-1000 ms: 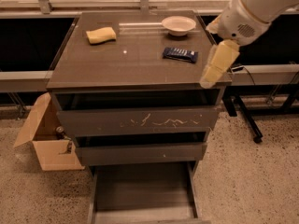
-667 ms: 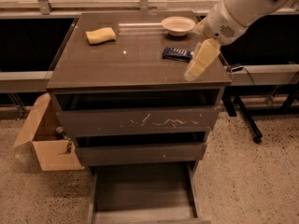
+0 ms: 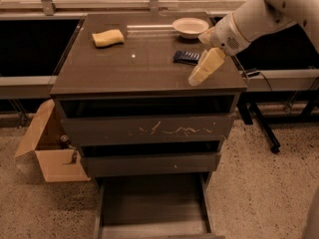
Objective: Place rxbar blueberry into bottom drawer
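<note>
The rxbar blueberry (image 3: 187, 57), a small dark navy bar, lies flat on the cabinet top at the right, just in front of a white bowl. My gripper (image 3: 198, 76) hangs over the cabinet top's front right part, pointing down and left, a little in front of and to the right of the bar, not touching it. The bottom drawer (image 3: 152, 203) is pulled out at floor level and its dark floor shows nothing in it.
A yellow sponge (image 3: 107, 38) lies at the back left of the cabinet top (image 3: 119, 68). A white bowl (image 3: 190, 27) stands at the back right. The scratched-front drawer (image 3: 147, 130) and middle drawer (image 3: 149, 163) are closed. An open cardboard box (image 3: 52, 151) stands on the floor at left.
My gripper has moved left from the cabinet's right edge, over the top and closer to the bar. The bar and drawers have not moved.
</note>
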Controlling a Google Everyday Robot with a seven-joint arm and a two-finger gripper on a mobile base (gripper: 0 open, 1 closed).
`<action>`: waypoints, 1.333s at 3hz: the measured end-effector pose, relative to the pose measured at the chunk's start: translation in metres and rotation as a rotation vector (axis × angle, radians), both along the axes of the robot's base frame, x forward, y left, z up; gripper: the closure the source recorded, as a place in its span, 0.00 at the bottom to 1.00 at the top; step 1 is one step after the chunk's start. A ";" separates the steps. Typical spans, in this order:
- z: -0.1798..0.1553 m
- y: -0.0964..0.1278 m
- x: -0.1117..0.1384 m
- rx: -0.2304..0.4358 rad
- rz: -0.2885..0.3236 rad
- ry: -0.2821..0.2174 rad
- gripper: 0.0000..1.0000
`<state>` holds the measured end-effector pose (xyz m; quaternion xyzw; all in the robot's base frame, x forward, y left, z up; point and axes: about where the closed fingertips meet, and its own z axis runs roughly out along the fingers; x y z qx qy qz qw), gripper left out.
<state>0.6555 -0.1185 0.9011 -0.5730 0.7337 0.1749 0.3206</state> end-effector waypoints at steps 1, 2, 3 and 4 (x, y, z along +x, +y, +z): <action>-0.016 -0.014 0.024 0.078 -0.043 -0.050 0.00; -0.031 -0.033 0.062 0.237 -0.101 -0.102 0.00; -0.038 -0.043 0.083 0.322 -0.137 -0.116 0.00; -0.044 -0.039 0.108 0.392 -0.148 -0.095 0.00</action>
